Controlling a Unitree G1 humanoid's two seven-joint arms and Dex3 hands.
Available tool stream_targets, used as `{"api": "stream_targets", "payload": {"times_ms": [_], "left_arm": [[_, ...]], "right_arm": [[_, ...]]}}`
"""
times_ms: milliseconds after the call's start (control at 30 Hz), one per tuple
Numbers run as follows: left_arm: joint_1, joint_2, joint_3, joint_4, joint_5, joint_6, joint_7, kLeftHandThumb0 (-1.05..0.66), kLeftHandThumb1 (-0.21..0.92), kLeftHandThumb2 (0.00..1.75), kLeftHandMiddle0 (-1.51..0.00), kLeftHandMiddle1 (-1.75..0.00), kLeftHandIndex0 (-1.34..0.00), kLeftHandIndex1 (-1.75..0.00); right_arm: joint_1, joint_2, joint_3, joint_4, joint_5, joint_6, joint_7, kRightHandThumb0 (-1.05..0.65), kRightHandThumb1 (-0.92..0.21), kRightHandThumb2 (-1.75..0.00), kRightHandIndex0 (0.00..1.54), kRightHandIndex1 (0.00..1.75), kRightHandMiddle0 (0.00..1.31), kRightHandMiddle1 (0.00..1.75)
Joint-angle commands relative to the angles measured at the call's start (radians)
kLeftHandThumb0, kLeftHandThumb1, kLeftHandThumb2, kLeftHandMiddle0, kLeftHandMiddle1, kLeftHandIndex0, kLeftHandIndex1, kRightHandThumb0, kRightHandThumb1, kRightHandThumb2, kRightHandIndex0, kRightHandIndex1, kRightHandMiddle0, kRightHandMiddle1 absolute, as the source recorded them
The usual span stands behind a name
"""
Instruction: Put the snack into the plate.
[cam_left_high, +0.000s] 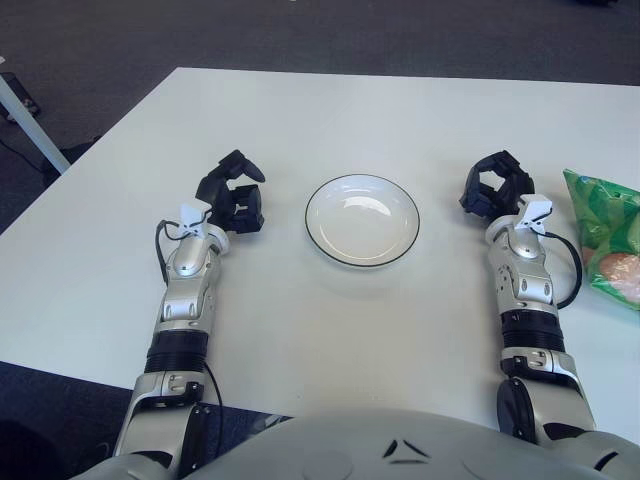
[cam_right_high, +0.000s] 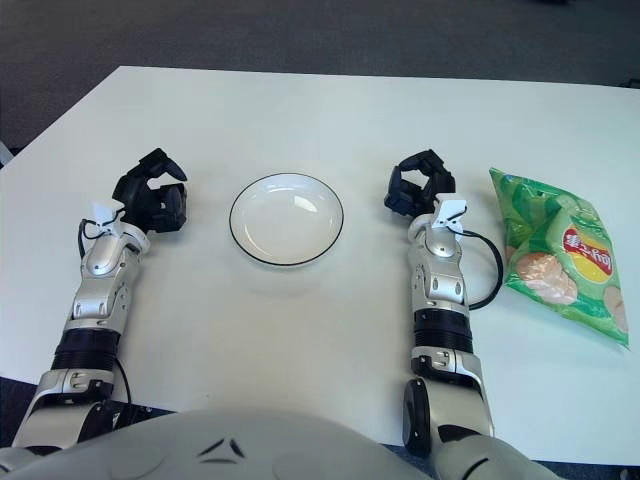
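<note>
On the white rectangular counter (cam_right_high: 330, 110) a round white plate with a thin dark rim (cam_right_high: 286, 219) stands in the middle, and nothing lies in it. The green crinkled snack bag with a picture of chips (cam_right_high: 560, 255) lies flat on the counter at the right side, well apart from the plate and close to the right edge of the counter. The right hand (cam_right_high: 418, 185) shows between the plate and the bag, its black fingers (cam_right_high: 400, 190) curled together and holding nothing; a black cable loops beside its wrist, toward the bag. The left hand (cam_right_high: 152, 198) shows at the left of the plate, fingers also curled and holding nothing. Between the right hand and the bag there is only bare counter. The far part of the counter is bare, and beyond its edges a dark grey floor (cam_right_high: 300, 30) is visible.
</note>
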Motion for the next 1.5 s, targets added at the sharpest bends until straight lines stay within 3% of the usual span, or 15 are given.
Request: {"api": "stream_targets", "payload": {"times_ms": [0, 800, 933, 1200, 1467], "left_arm": [[0.164, -0.054, -0.018, 0.104, 0.016, 0.001, 0.016, -0.46, 0.37, 1.25, -1.30, -1.75, -0.57, -1.75], [0.170, -0.062, -0.026, 0.106, 0.010, -0.011, 0.010, -0.46, 0.38, 1.23, -1.27, -1.75, -0.56, -1.75], [0.167, -0.060, -0.027, 0.106, 0.012, -0.005, 0.014, -0.46, 0.38, 1.23, -1.26, -1.75, -0.56, -1.75], [0.152, -0.064, -0.027, 0.129, 0.012, -0.017, 0.017, -0.46, 0.38, 1.23, -1.27, -1.75, -0.56, -1.75], [0.136, -0.072, -0.032, 0.157, 0.017, -0.042, 0.026, -0.46, 0.37, 1.25, -1.28, -1.75, -0.57, -1.75]], "right_arm": [[0.085, 0.015, 0.000, 0.033, 0.004, 0.026, 0.010, -0.46, -0.37, -1.25, 1.25, 1.75, 0.57, 1.75], [0.095, -0.029, 0.027, 0.003, -0.018, 0.076, 0.069, -0.48, -0.33, -1.30, 1.26, 1.75, 0.60, 1.75], [0.097, -0.053, 0.040, -0.058, -0.028, 0.127, 0.084, -0.48, -0.32, -1.30, 1.21, 1.75, 0.61, 1.75], [0.072, -0.096, 0.037, -0.241, 0.008, 0.287, 0.112, -0.45, -0.42, -1.19, 0.98, 1.75, 0.53, 1.75], [0.043, -0.148, 0.009, -0.269, 0.029, 0.318, 0.175, -0.43, -0.49, -1.10, 0.83, 1.75, 0.47, 1.75]]}}
